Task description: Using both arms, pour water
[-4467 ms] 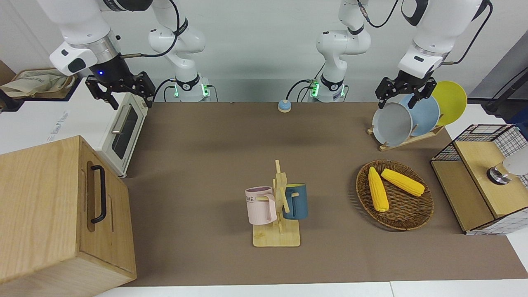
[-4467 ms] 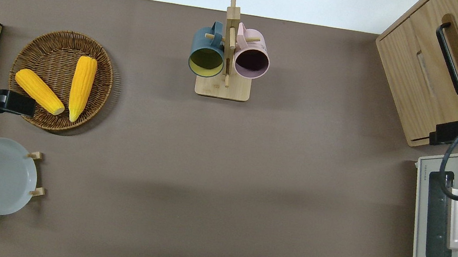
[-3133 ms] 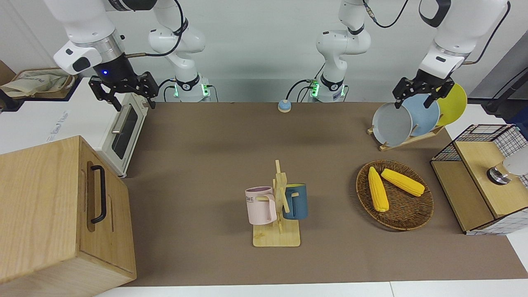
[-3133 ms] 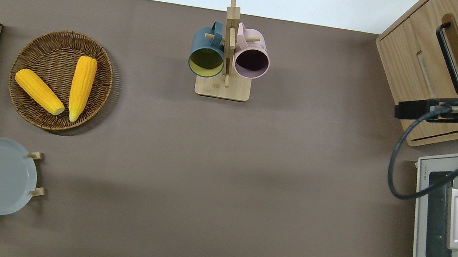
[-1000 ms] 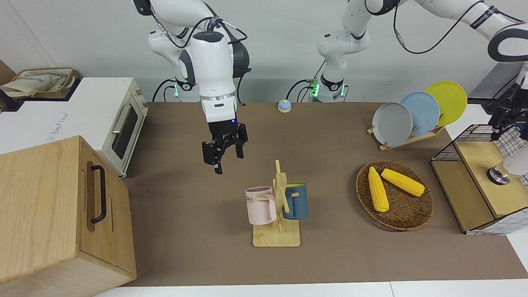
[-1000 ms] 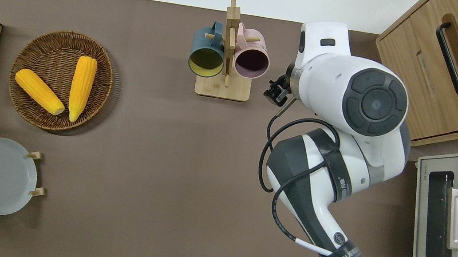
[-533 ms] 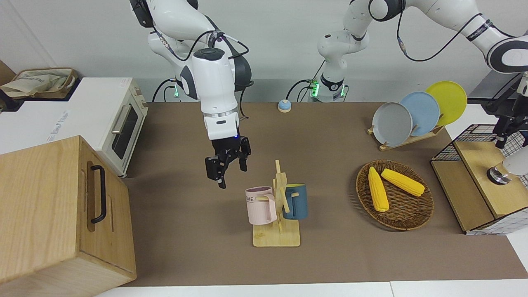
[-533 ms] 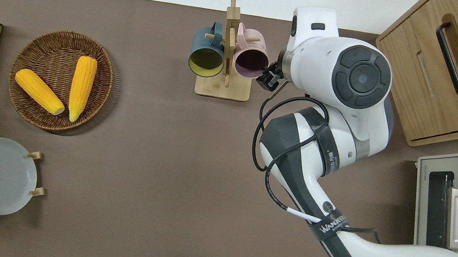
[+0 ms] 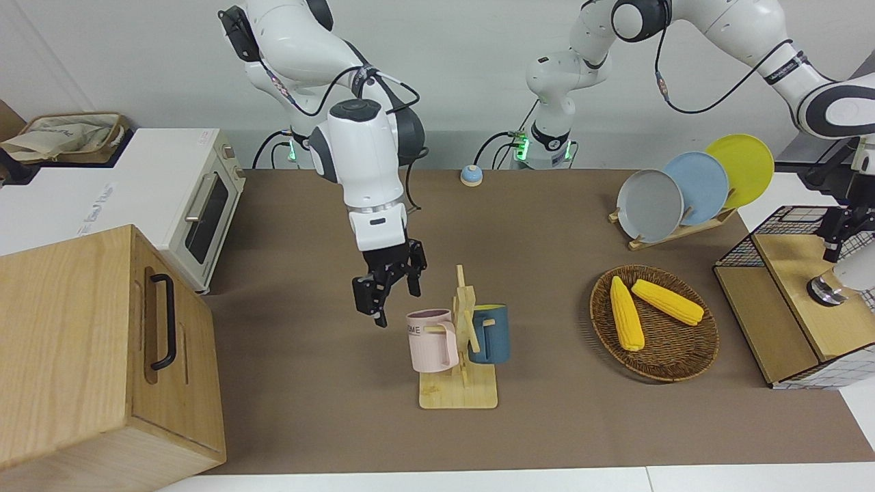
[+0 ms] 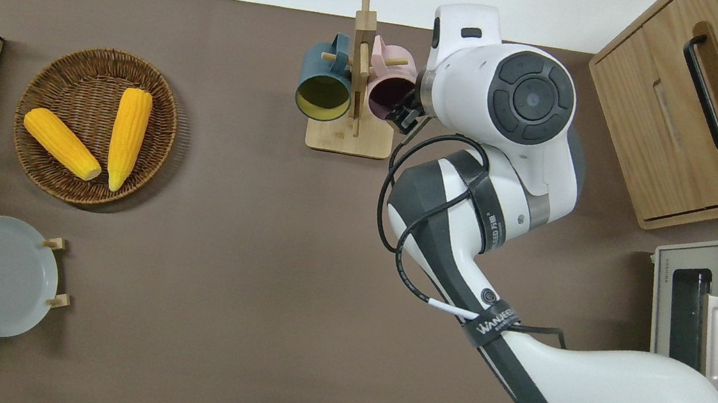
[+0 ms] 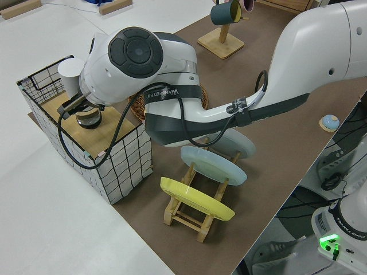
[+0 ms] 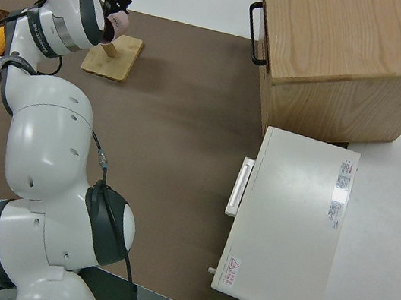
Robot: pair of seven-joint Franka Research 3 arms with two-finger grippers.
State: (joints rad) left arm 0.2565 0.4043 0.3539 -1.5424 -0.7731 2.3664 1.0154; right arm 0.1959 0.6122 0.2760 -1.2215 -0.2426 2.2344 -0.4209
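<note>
The left hand (image 11: 73, 106) (mostly hidden) has its fingers wide open.

The right arm (image 9: 362, 147) reaches out from its base over the middle of the table, elbow high and forearm pointing down. Its wrist tilts slightly toward the left arm's end of the table. The right gripper (image 9: 389, 290) points downward with its two black fingers (image 9: 370, 301) spread apart and nothing between them; in the overhead view it is mostly hidden under the wrist (image 10: 451, 67). The left arm (image 9: 786, 61) stretches wide to its own end of the table, forearm bent downward at the edge of the front view. The left gripper (image 9: 839, 232) hangs low there, and its fingers seem parted, though this is hard to make out.
</note>
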